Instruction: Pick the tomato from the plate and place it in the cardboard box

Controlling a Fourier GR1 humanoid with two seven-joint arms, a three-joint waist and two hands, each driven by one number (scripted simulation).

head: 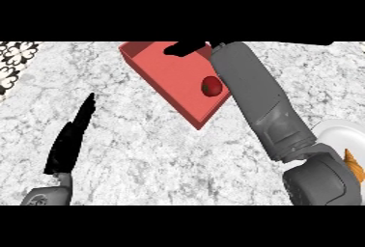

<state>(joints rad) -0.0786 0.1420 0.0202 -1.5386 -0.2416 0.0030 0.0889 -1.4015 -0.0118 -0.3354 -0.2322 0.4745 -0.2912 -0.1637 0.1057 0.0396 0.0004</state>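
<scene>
Right hand (187,47) lay over the far end of the red box (167,72), at the tip of a grey forearm (249,91) that ran up from the counter's (143,159) near right corner. Only a dark sliver of it showed, so I cannot tell whether it was spread or closed; nothing could be seen in its hold. The tomato (212,86) sat inside the box against its right wall, just beside the forearm and apart from the hand. The box (low-walled) stood aslant near the counter's far edge. A white plate (341,135) showed at the right edge, an orange thing (353,163) at its near side. The left hand (70,135) rested by the near left corner, fingers straight, holding nothing.
</scene>
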